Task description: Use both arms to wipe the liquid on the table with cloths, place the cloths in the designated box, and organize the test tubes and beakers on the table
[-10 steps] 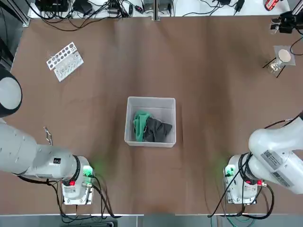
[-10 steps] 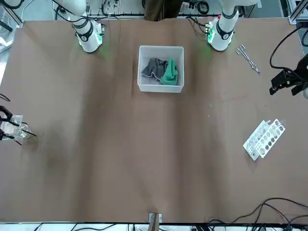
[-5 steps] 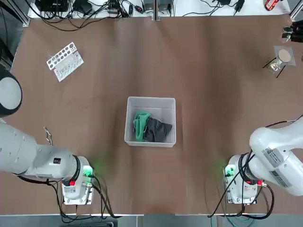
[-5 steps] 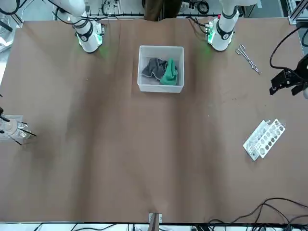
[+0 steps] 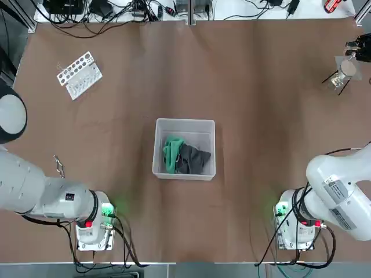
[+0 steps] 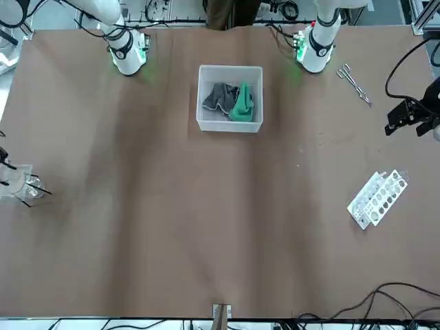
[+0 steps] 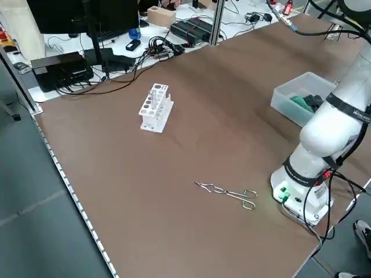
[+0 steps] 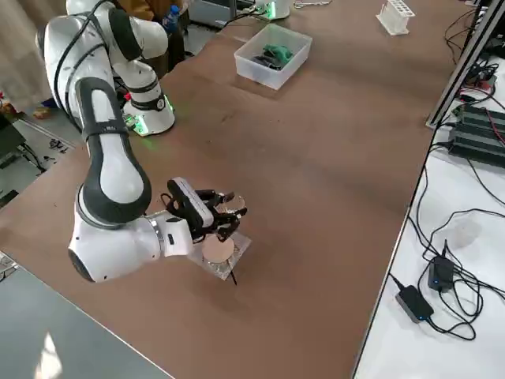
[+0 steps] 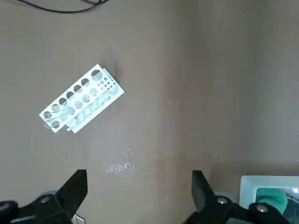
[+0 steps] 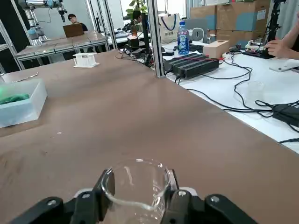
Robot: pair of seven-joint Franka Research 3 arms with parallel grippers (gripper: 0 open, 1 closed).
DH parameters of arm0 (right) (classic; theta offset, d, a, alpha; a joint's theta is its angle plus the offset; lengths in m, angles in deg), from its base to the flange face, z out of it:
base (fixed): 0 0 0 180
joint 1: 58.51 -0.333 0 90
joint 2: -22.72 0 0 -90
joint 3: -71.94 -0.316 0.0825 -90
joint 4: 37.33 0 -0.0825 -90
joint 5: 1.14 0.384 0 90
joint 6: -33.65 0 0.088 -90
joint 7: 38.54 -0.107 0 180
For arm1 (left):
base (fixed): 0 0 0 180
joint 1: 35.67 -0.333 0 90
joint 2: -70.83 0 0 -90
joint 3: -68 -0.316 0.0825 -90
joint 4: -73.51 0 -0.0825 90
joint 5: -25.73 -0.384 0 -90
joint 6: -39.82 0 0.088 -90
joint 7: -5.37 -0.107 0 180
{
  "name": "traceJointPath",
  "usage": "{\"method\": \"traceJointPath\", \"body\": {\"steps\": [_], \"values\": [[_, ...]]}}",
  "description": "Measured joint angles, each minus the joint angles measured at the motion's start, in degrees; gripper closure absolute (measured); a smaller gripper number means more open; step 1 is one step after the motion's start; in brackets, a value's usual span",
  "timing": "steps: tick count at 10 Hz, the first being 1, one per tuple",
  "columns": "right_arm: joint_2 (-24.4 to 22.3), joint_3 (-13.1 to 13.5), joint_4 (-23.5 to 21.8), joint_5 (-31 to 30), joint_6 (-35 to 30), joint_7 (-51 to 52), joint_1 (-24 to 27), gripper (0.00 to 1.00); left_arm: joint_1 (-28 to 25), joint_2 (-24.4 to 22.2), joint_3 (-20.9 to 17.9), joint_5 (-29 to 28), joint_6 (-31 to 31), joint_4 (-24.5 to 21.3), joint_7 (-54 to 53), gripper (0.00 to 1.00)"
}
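Right gripper [image 10: 140, 205] clamps the beaker [image 10: 136, 186] above the metal stand [image 8: 221, 253] — tongs [image 7: 227, 193] and tube rack [image 5: 79, 75] lie far off; left gripper [image 9: 140, 196] spread wide.

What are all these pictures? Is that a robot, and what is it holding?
Yes, two white robot arms sit at a brown table. Cameras look from above, across, both sides, and from each wrist. The right gripper is at the far right edge, by a metal stand, closed around a little glass beaker. The left gripper hangs open in the air, holding nothing. In the middle is a plastic box with a green cloth and a dark cloth inside. A white tube rack and metal tongs lie on the table too.
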Motion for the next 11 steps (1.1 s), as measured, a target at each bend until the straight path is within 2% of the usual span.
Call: {"method": "traceJointPath", "body": {"steps": [3,11], "values": [[2.28,0.02,1.34,0.0,-0.06,1.64,0.96,0.5,-0.03,0.0,0.0,0.0,-0.01,0.0,0.0,0.01],[4.91,0.01,2.68,-0.07,-1.26,3.61,4.5,0.5,-0.2,-0.01,0.0,0.0,-0.1,0.0,0.0,0.01]]}}
